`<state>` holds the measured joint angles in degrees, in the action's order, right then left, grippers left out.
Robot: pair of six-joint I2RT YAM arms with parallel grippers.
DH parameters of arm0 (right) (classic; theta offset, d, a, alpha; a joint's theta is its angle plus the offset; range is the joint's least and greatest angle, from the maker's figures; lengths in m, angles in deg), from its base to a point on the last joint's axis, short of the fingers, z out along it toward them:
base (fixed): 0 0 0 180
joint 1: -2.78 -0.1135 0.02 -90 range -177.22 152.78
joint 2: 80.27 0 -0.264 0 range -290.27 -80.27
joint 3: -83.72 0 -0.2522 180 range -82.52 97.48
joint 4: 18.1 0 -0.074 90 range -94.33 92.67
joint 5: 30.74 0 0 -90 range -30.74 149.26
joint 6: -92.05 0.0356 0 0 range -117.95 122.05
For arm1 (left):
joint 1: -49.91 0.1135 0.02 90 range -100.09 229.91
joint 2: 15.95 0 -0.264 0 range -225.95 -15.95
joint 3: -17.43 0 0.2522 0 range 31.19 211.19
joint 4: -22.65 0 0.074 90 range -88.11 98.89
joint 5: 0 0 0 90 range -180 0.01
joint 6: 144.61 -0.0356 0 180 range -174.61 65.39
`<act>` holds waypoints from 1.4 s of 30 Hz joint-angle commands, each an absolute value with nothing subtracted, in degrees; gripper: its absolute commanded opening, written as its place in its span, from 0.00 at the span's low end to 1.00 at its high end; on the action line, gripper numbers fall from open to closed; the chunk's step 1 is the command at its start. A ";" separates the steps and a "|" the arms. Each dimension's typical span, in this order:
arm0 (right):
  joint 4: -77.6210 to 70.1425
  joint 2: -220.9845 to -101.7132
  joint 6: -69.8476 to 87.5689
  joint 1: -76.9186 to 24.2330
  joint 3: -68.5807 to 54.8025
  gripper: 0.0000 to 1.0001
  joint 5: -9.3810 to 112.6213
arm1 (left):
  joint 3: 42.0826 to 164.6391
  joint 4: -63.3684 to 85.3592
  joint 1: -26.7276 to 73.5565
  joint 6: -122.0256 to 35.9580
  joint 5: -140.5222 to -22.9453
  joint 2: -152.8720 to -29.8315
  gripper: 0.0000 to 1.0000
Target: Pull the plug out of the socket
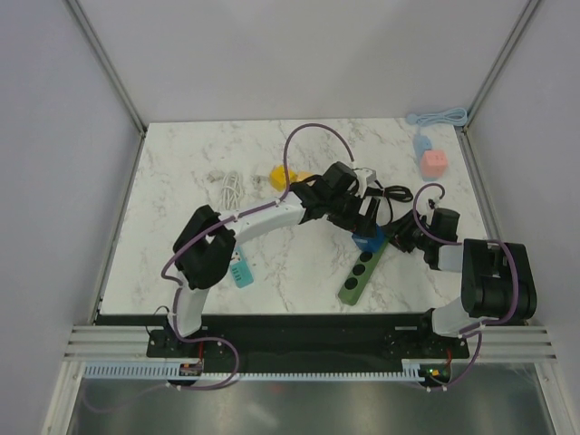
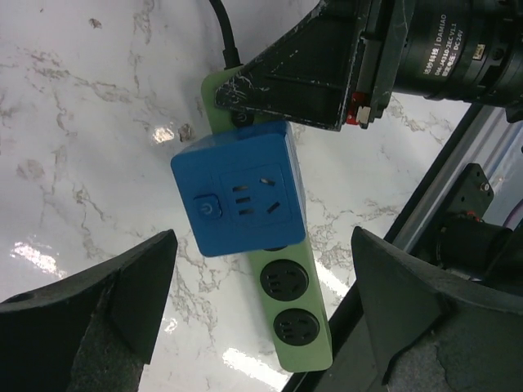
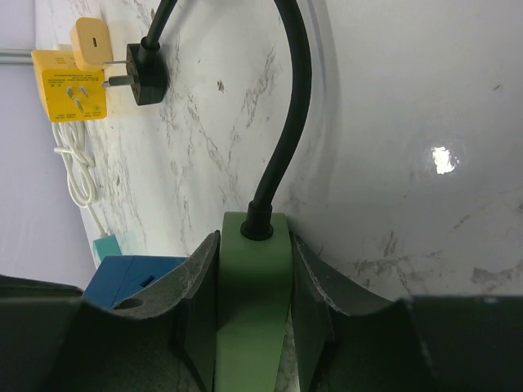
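A blue cube plug (image 2: 241, 192) sits plugged into the green power strip (image 2: 298, 306), at the end near its black cord (image 3: 286, 122). It also shows in the top view (image 1: 367, 242) on the strip (image 1: 358, 279). My left gripper (image 2: 261, 327) hovers above the blue plug, jaws wide open on either side, not touching it. My right gripper (image 3: 253, 286) is shut on the cord end of the strip (image 3: 253, 269), one finger on each long side. It appears in the left wrist view (image 2: 310, 65) and in the top view (image 1: 401, 239).
A yellow adapter (image 3: 69, 82), a black wall plug (image 3: 147, 69) and a coiled white cable (image 1: 231, 186) lie behind the strip. A teal item (image 1: 240, 272) lies at front left. A pink cube (image 1: 434, 163) and a blue cable (image 1: 435, 118) sit at back right.
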<state>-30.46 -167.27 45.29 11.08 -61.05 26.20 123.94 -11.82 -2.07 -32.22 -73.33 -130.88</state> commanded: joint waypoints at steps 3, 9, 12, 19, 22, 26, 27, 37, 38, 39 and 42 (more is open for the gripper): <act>-30.44 -167.28 37.11 10.34 -61.52 0.00 31.40 | 129.80 -10.62 -2.20 -31.32 -68.64 -135.73 0.94; -30.35 -167.28 37.11 10.25 -61.52 0.00 31.49 | 134.11 -13.08 -2.21 -30.44 -70.22 -140.30 0.94; -30.35 -167.37 37.03 10.08 -61.43 0.00 31.58 | 136.57 -14.48 -2.21 -29.39 -69.26 -142.50 0.89; -30.09 -167.37 36.85 10.08 -61.26 0.00 31.75 | 137.27 -14.75 -2.38 -27.55 -66.88 -144.09 0.34; -30.00 -167.02 36.85 10.08 -61.43 0.00 31.93 | 137.36 -14.93 -2.12 -26.93 -66.79 -143.48 0.02; -29.65 -166.67 36.68 9.99 -61.43 0.00 32.54 | 131.85 -6.09 -0.80 -21.67 -61.10 -140.76 0.02; -29.56 -166.58 36.76 10.08 -61.52 0.00 32.63 | 129.48 -2.74 -0.45 -17.48 -58.21 -139.88 0.02; -28.51 -165.96 36.41 9.99 -61.43 0.00 34.47 | 124.27 -8.07 -4.06 -30.97 -82.10 -131.26 0.02; -28.42 -165.79 36.41 9.99 -61.52 0.00 34.65 | 123.48 -6.24 -3.35 -28.62 -76.95 -131.00 0.02; -28.33 -165.70 36.32 9.99 -61.52 0.00 34.74 | 120.52 -3.27 -1.61 -26.60 -73.51 -130.56 0.02; -28.15 -165.61 36.32 9.99 -61.61 0.00 35.09 | 112.70 12.28 1.91 -15.01 -60.40 -129.33 0.02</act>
<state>-28.67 -165.63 43.59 9.13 -61.05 26.79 118.56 0.12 -1.88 -22.19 -73.68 -135.01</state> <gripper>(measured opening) 0.414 0.685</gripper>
